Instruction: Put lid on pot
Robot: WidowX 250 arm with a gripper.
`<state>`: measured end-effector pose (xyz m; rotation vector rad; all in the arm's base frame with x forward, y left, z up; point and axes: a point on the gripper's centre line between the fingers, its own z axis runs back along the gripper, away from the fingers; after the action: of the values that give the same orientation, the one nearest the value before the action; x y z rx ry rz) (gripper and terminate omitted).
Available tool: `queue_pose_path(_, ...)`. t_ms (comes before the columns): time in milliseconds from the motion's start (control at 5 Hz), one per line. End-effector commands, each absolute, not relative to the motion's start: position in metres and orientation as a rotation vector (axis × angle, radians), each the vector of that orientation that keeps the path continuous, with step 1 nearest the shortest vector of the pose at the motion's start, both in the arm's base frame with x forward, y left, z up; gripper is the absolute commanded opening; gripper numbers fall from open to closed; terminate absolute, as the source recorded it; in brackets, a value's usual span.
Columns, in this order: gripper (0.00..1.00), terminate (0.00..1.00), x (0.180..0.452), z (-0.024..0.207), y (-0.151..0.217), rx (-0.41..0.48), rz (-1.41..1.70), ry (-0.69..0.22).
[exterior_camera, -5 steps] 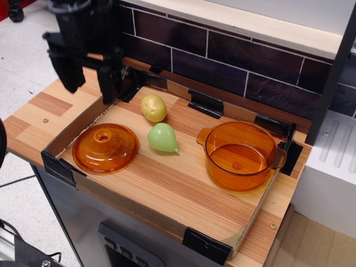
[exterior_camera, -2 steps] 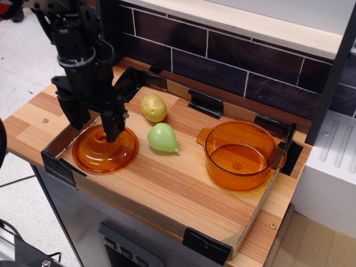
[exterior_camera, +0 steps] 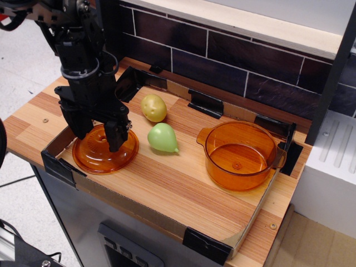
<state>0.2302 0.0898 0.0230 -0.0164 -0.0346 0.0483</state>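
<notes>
You had the gripper (exterior_camera: 99, 130) spread apart over the lid (exterior_camera: 105, 150); pot (exterior_camera: 240, 155) at 3 o'clock sat empty.

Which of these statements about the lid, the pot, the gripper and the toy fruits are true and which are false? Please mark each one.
1. The lid sits on the pot. False: it lies on the board, far left of the pot.
2. The gripper is over the lid, fingers apart. True.
3. The pot holds a fruit. False: it is empty.
4. The green fruit lies between lid and pot. True.
</notes>
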Motion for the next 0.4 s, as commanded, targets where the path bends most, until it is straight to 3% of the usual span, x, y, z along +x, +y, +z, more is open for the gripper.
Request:
queue_pose_path(0,1.0,0.0,0.2305,0.0227,0.0901,0.01,0.039,-0.057)
queue_pose_path(200,1.0,0.0,0.2354,0.0222,0.0917,0.013,0.064,-0.063)
